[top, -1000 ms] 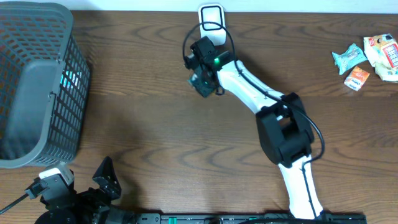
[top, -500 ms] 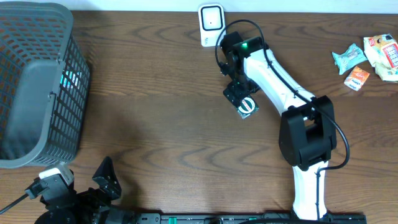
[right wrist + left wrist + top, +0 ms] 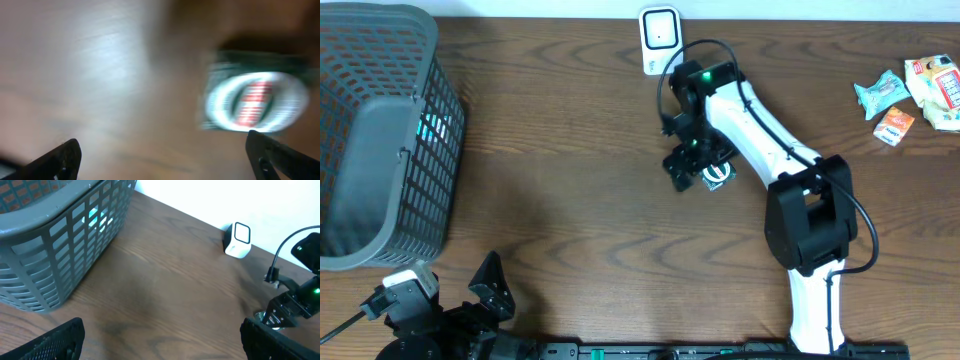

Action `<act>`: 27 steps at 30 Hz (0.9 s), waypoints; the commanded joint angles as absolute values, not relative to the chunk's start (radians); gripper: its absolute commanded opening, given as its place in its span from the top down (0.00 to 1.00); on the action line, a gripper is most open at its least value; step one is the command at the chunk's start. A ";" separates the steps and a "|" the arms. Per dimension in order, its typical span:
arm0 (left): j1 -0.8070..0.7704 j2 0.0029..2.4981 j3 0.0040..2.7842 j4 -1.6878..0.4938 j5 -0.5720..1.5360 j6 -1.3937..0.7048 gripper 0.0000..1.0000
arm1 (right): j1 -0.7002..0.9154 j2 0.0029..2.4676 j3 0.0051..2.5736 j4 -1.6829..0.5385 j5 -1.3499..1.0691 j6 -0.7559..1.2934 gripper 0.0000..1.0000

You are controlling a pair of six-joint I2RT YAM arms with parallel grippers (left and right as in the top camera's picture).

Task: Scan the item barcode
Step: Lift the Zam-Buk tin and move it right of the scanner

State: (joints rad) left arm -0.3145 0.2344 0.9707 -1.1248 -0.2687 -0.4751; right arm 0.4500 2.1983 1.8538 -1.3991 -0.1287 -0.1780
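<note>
The item is a small dark green packet with a round white and red label, lying flat on the wooden table. It shows blurred in the right wrist view. My right gripper hovers just left of it, open, with nothing between its fingers. The white barcode scanner stands at the table's far edge, above the right arm, and shows in the left wrist view too. My left gripper is open and empty at the near left corner.
A grey slatted basket fills the far left of the table, with something light blue showing through its side. Several snack packets lie at the far right edge. The right arm's cable loops near the scanner.
My right gripper carried the item away from the scanner towards the right, opened and let it go on the table, then shifted slightly left. The left arm has not moved.
</note>
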 commanded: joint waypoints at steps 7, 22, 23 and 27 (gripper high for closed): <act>-0.311 0.233 0.966 -1.124 -0.286 -0.485 0.02 | 0.484 2.183 1.854 -1.398 -0.455 0.064 0.04; -0.311 0.233 0.966 -1.124 -0.286 -0.485 0.02 | 0.439 2.183 1.854 -1.276 -0.179 0.984 0.01; -0.311 0.233 0.966 -1.124 -0.286 -0.485 0.02 | 0.437 2.183 1.854 -1.270 -0.160 1.000 0.01; -0.311 0.233 0.966 -1.124 -0.286 -0.485 0.02 | 0.426 2.183 1.853 -1.285 -0.031 1.106 0.01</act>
